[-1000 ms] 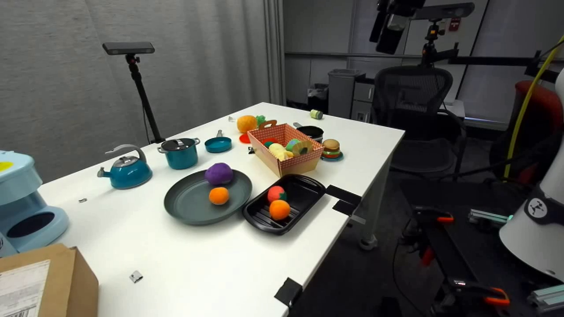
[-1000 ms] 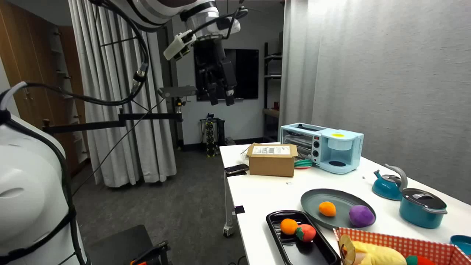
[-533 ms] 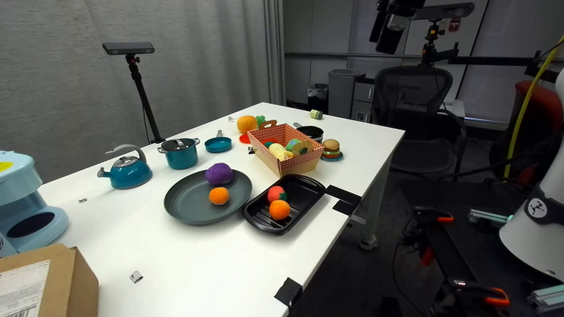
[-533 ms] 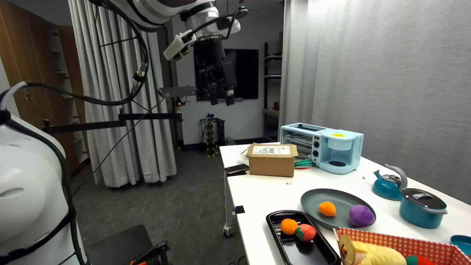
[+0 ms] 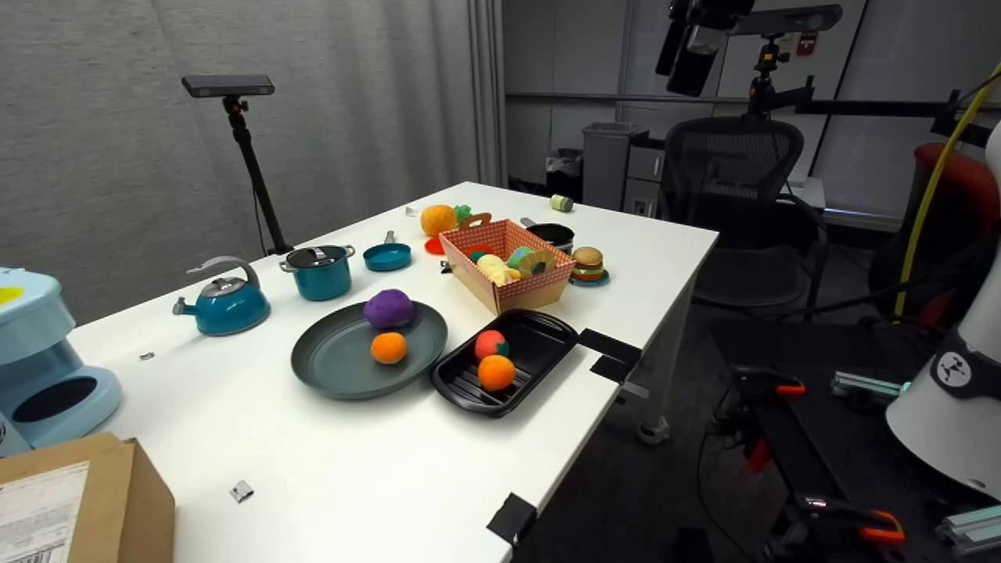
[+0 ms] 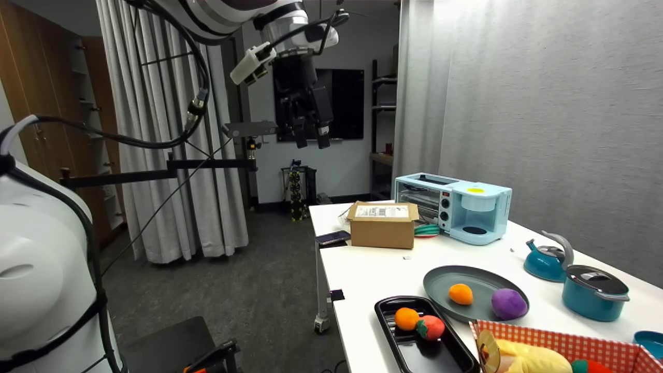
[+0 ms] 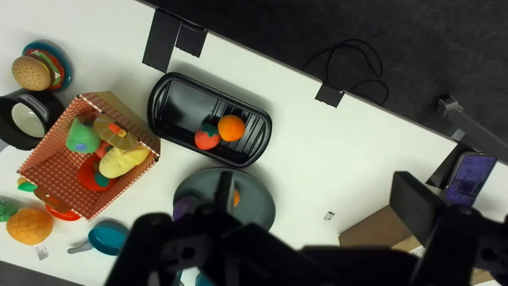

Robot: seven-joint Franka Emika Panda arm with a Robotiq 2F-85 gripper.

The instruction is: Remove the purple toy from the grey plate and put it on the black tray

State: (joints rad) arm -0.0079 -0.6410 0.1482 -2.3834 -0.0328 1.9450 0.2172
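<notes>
The purple toy rests on the grey plate beside an orange ball. In the wrist view the toy is partly hidden behind a finger. The black tray lies right by the plate, nearer the table edge; it holds a red strawberry-like toy and another orange ball. My gripper is wide open and empty, high above the table; it also shows in both exterior views.
A checked box of toys stands close to the tray and plate. A teal pot and kettle stand behind the plate. A cardboard box, phone and light-blue oven are at the other end of the table.
The phone's screen looks lit now, where it was dark before. The arm, the gripper and the toys have not moved.
</notes>
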